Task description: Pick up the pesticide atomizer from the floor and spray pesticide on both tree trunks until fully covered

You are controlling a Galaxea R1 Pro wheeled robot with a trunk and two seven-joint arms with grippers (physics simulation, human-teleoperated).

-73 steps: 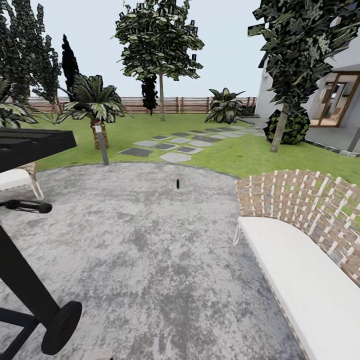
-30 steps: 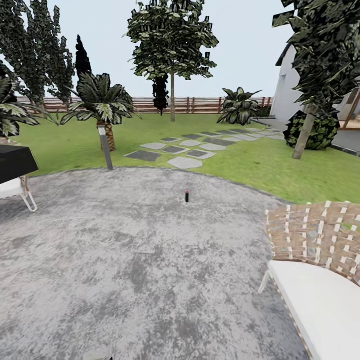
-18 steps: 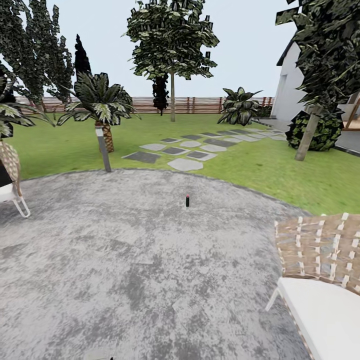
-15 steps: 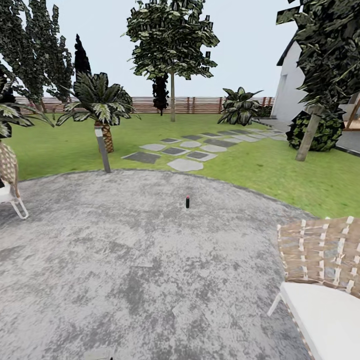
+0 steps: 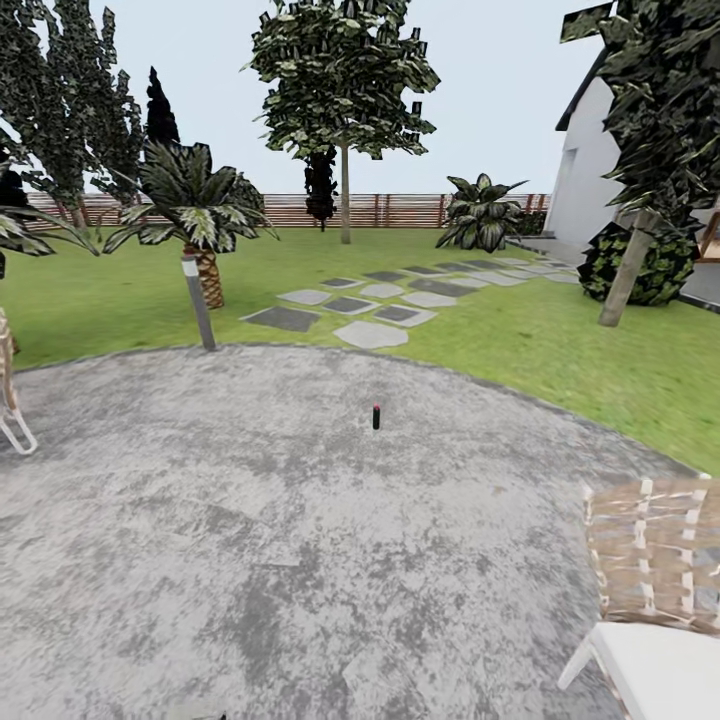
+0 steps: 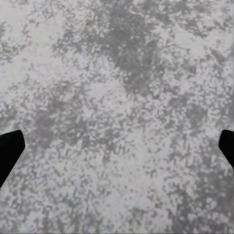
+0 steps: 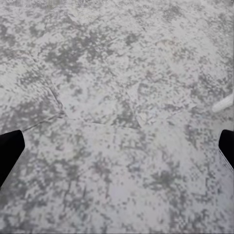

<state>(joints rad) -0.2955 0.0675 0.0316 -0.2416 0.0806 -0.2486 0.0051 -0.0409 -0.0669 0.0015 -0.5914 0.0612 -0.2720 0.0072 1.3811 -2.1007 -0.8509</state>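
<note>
— Where is the pesticide atomizer (image 5: 376, 416)?

— Standing upright on the grey mottled paving (image 5: 250, 560), near the middle of the round patio and well ahead of me. It is a small dark canister with a reddish top. Nothing touches it.

— And your jaws?

— My left gripper (image 6: 117, 148) points down at the paving. Its two dark fingertips (image 6: 9, 151) sit at opposite edges of the wrist view, so the jaws are spread wide with only bare ground between them. They hold nothing. My right gripper (image 7: 117, 151) is the same: fingertips (image 7: 9, 150) far apart, jaws wide, nothing in them, the paving below. A pale streak (image 7: 222, 103) crosses one edge of that wrist view; it may be a chair leg, but it is too small for me to be sure.

— What lies beyond the atomizer?

— The lawn (image 5: 560, 350), with grey stepping stones (image 5: 370, 333) running away across it toward the slatted wooden fence (image 5: 400, 210). A tall tree (image 5: 343, 80) with a broad leafy crown stands near the fence. A short palm (image 5: 195, 215) grows to the left, with a slim post (image 5: 198, 315) at the patio's edge just in front of it. A woven chair (image 5: 655, 580) with a white seat is close on my right.
</note>
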